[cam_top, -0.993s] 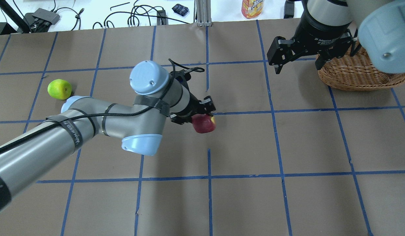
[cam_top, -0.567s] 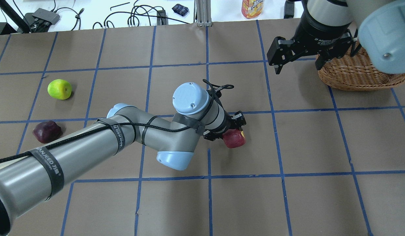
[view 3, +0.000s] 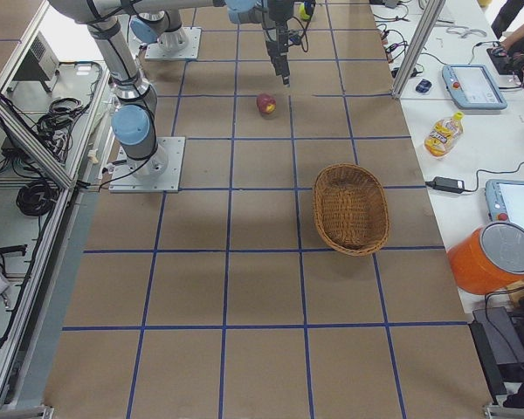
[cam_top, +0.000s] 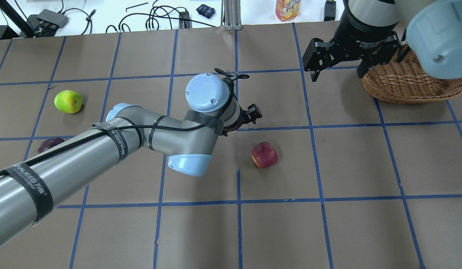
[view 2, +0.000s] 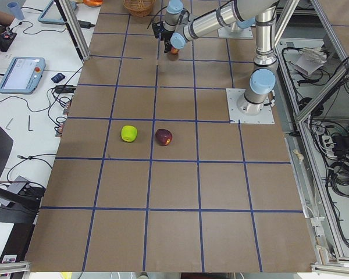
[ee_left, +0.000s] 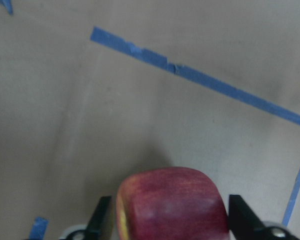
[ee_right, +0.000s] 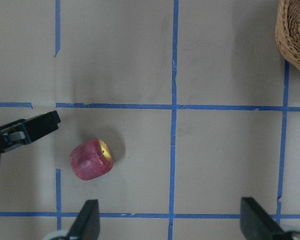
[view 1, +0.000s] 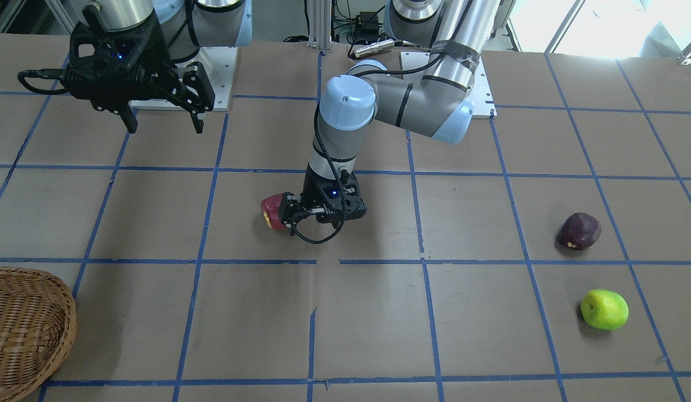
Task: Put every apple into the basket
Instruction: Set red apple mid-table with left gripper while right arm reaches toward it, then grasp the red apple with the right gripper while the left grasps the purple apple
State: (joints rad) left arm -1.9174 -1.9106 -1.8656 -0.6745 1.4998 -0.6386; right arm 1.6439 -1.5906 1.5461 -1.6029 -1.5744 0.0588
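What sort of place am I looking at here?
Most likely a robotics lab work cell: a robot arm works at a paper-covered table gridded in blue tape, with a teach pendant on the side bench.

basket [view 3: 321,209]: upright on the table [view 3: 262,288], nearer the camera | red apple [view 3: 266,104]: on the table beyond it, well apart | left gripper [view 3: 285,80]: dark, tip just beside red apple | green apple [view 3: 307,10]: top edge, partly hidden | yellow bottle [view 3: 443,133], orange bucket [view 3: 505,257]: off the table, at right

Overhead and right-wrist cameras both look down on red apple [cam_top: 264,154].
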